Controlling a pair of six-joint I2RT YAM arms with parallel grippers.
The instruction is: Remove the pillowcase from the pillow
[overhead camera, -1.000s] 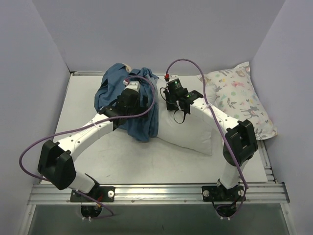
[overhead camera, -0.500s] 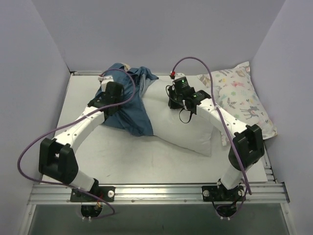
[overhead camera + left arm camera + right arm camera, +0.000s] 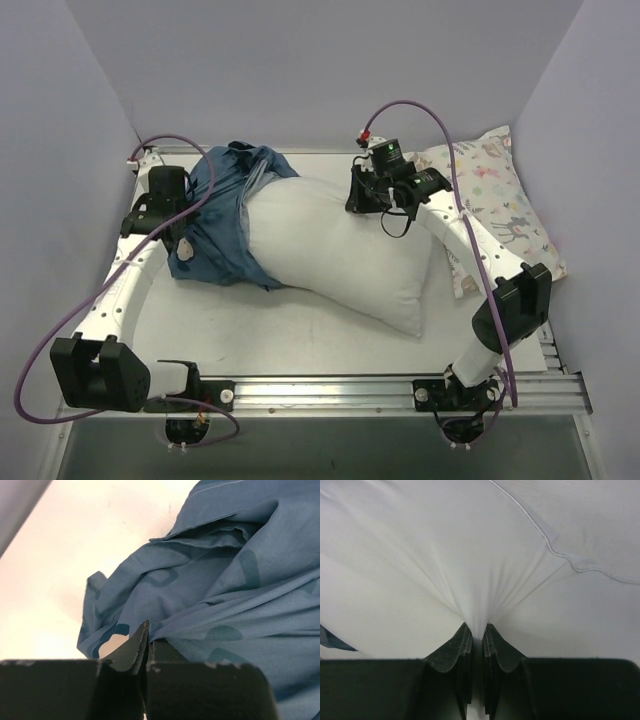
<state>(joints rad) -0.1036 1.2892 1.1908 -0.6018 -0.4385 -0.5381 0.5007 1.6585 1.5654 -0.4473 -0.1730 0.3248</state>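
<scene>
The plain white pillow (image 3: 345, 250) lies across the middle of the table, most of it bare. The navy pillowcase (image 3: 222, 215) is bunched at its left end, still over that end of the pillow. My left gripper (image 3: 183, 238) is at the pillowcase's left edge, shut on a fold of the blue fabric (image 3: 225, 595); in the left wrist view its jaws (image 3: 146, 630) meet with cloth draped over one finger. My right gripper (image 3: 366, 192) is shut on the pillow's far right part, white cloth (image 3: 470, 555) puckering into the jaws (image 3: 477, 630).
A second pillow, white with small pastel animals and leaves (image 3: 490, 195), lies along the right wall, close behind my right forearm. Purple walls close in the table (image 3: 200, 320) on the left, back and right. A metal rail (image 3: 320, 392) runs along the near edge.
My left gripper has shut on the pillowcase and swung left, dragging the fabric off much of the pillow. My right gripper, still holding the pillow, has drifted back and right.
</scene>
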